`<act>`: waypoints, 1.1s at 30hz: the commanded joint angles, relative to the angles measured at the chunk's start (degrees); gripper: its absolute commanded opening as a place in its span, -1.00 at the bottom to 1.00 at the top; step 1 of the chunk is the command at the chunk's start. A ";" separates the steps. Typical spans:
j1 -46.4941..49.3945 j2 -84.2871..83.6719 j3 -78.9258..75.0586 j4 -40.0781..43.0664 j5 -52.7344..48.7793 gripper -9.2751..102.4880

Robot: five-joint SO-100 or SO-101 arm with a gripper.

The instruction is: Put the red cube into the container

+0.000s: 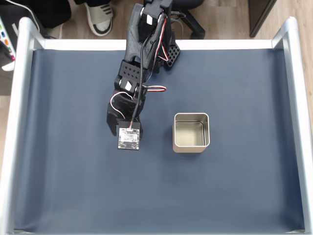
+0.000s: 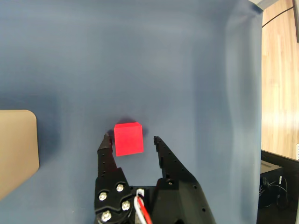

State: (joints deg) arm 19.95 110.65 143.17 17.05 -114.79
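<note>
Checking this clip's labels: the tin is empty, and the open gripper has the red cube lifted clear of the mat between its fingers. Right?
Not quite. In the wrist view the red cube sits on the blue mat, not lifted. The gripper is open around it, and the tin is empty in the fixed view.

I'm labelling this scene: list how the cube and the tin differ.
Colour: the cube is bright matte red; the tin is shiny silver with a pale beige inside.
Form: the cube is a solid block with plain faces; the tin is a hollow, open-topped box with thin walls and rounded corners.
Place: in the wrist view the cube lies between the fingertips of the open gripper; the tin stands apart from the arm, untouched.
Both rest on the dark blue mat.
</note>
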 commanded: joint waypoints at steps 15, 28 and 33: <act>-2.72 -1.14 -0.53 -0.44 4.48 -0.72; -2.72 -0.70 -1.05 -0.18 4.31 -0.83; -3.08 1.23 -4.04 4.31 6.24 -0.83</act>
State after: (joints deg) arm 17.40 109.25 142.12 19.42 -109.86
